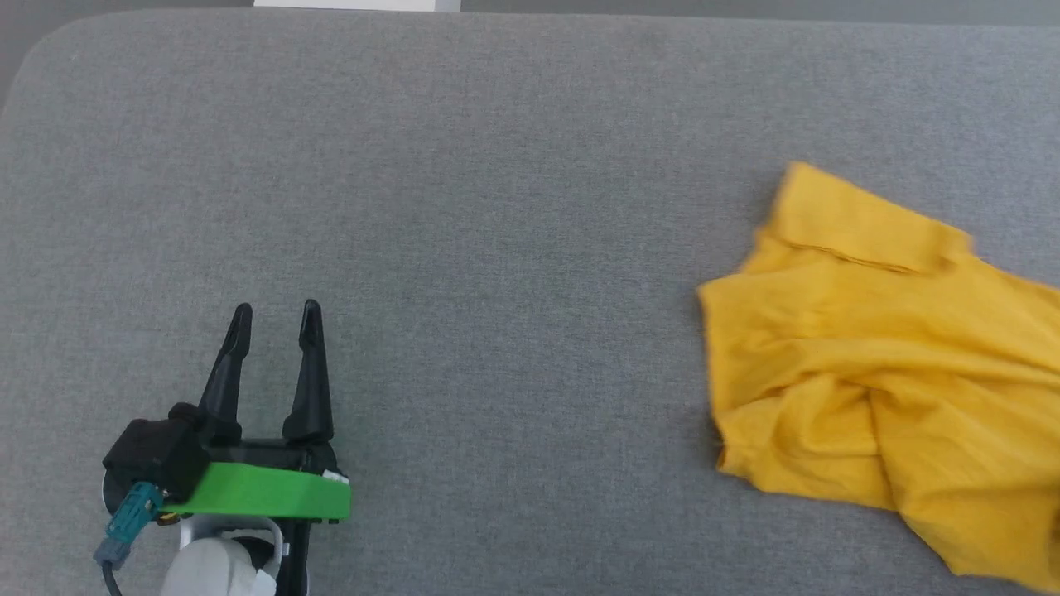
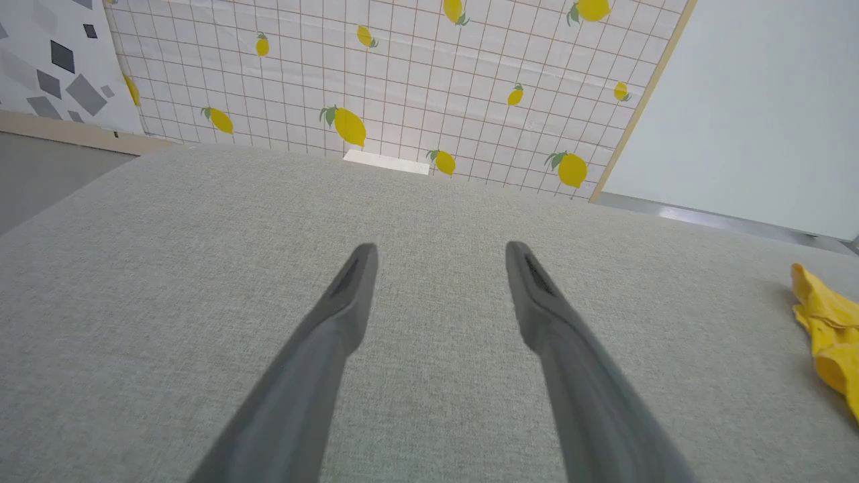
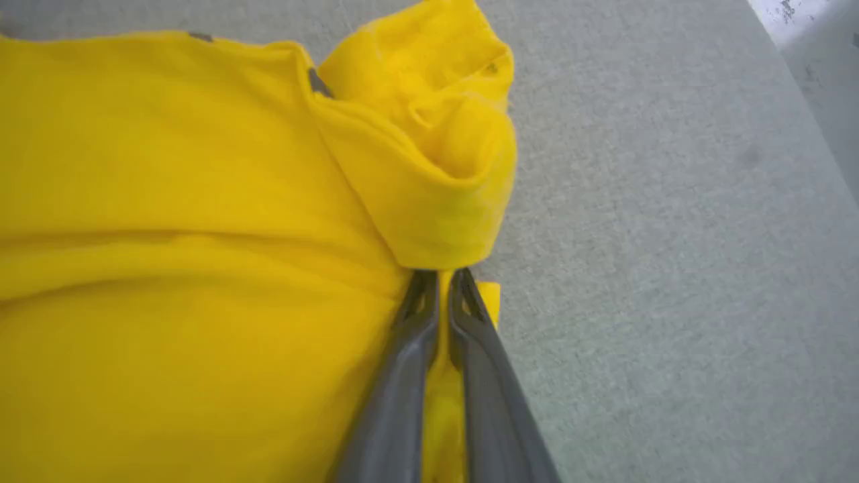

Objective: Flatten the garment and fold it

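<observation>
The garment (image 1: pixel 878 372), a mustard-yellow T-shirt, lies crumpled on the grey surface at the right of the head view, running off the right edge. Its near edge shows at the far right of the left wrist view as the garment (image 2: pixel 829 329). In the right wrist view my right gripper (image 3: pixel 439 278) is shut, with a thin fold of the garment (image 3: pixel 201 201) pinched between its fingers just below a bunched fold. My left gripper (image 1: pixel 275 321) hovers at the lower left, open and holding nothing, far from the cloth; the same open left gripper (image 2: pixel 439 258) shows in its wrist view.
The grey fabric-covered table (image 1: pixel 497 207) spreads across the head view with a rounded far-left corner. Beyond its far edge stands a lemon-print gridded wall panel (image 2: pixel 402 80) and a plain pale wall (image 2: pixel 758 100). The table's right edge (image 3: pixel 805 100) shows in the right wrist view.
</observation>
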Robot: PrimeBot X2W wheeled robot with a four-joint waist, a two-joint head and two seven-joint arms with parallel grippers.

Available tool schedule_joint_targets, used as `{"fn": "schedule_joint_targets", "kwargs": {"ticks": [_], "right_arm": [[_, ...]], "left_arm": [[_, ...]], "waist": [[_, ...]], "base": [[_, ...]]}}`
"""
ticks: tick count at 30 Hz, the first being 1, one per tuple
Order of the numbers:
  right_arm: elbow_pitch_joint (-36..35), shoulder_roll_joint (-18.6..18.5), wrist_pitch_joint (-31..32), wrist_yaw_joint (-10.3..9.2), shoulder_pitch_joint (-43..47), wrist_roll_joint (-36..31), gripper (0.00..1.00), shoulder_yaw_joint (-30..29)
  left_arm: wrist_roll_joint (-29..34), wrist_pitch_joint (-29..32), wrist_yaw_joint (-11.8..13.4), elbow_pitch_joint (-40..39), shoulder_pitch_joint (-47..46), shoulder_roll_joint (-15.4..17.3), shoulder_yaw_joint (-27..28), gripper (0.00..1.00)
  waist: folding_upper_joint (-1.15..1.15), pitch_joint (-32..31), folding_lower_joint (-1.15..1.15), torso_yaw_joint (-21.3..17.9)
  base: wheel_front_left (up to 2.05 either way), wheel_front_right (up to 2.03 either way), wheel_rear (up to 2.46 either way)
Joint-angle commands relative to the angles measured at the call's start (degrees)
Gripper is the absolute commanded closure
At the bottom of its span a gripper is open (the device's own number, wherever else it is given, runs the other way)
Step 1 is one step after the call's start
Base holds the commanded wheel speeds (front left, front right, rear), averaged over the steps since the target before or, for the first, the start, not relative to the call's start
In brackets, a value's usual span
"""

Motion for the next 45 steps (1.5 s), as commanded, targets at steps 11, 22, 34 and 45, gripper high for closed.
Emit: {"fn": "schedule_joint_targets", "kwargs": {"ticks": [11, 22, 34, 45], "right_arm": [[1.74, 0.4, -5.61, -0.1, 7.32, 9.66, 0.0, 1.45], [-22.06, 0.41, 4.42, -0.1, 0.16, 10.53, 0.0, 22.44], [-15.4, -2.55, 27.85, -0.1, -4.71, 6.68, 0.0, 39.51], [-2.0, -1.51, 29.26, -0.1, -9.76, 3.78, 1.0, 39.98]], "left_arm": [[-0.57, -0.21, -0.39, 0.68, 0.29, 1.02, -0.35, 0.0], [-0.88, -0.21, -0.4, 0.34, 0.3, 0.36, -1.38, 0.0], [-1.76, -0.21, -0.4, 0.96, -0.48, -0.26, -0.82, 0.0], [-2.27, -0.21, -0.4, 1.54, -1.27, -0.51, -1.35, 0.0]], "waist": [[0.0, -0.93, 0.0, -0.04], [0.0, -1.79, 0.0, 1.96], [0.0, -0.52, 0.0, 4.75], [0.0, -0.28, 0.0, 6.38]], "base": [[0.0, 0.0, 0.0], [0.0, 0.0, 0.0], [0.0, 0.0, 0.0], [0.0, 0.0, 0.0]]}}
